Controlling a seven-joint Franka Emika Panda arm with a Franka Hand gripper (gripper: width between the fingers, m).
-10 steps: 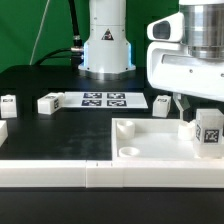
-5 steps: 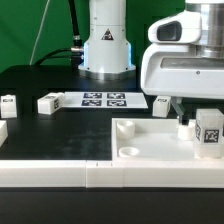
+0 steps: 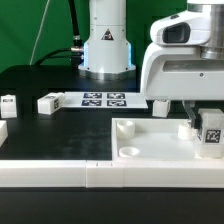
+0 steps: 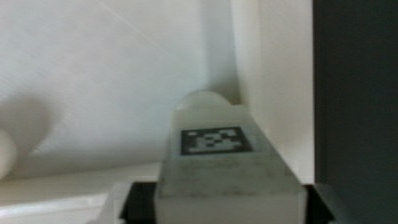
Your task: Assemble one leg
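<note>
Nearest the exterior camera, a long white raised rail (image 3: 60,176) runs across the front of the table. Just behind it lies the large white panel (image 3: 150,145) with its raised rim and a round socket (image 3: 129,152) near its front corner on the exterior view's left.

Over the panel's near corner on the exterior view's right, the gripper (image 3: 206,128) hangs from the bulky white wrist housing and pinches the leg (image 3: 212,133), a small white block whose black-and-white tag faces the camera. The leg stands upright, low over the panel's recessed surface; whether its foot touches the panel cannot be told. In the wrist view the leg (image 4: 221,150) fills the middle, its tag plainly readable, with dark finger pads (image 4: 143,200) pressed against both of its sides and the white panel (image 4: 107,70) behind it.

Further back on the black table (image 3: 30,85), toward the exterior view's left, two more small white tagged blocks (image 3: 47,103) (image 3: 9,105) lie apart from each other, and another white piece (image 3: 2,131) shows at the left edge. Beside them the marker board (image 3: 103,99) lies flat with its tags in view. A further small white block (image 3: 160,104) sits just past the board, near the wrist housing.

Farthest back stands the arm's white base (image 3: 107,40), with dark cables and a green backdrop behind it.
</note>
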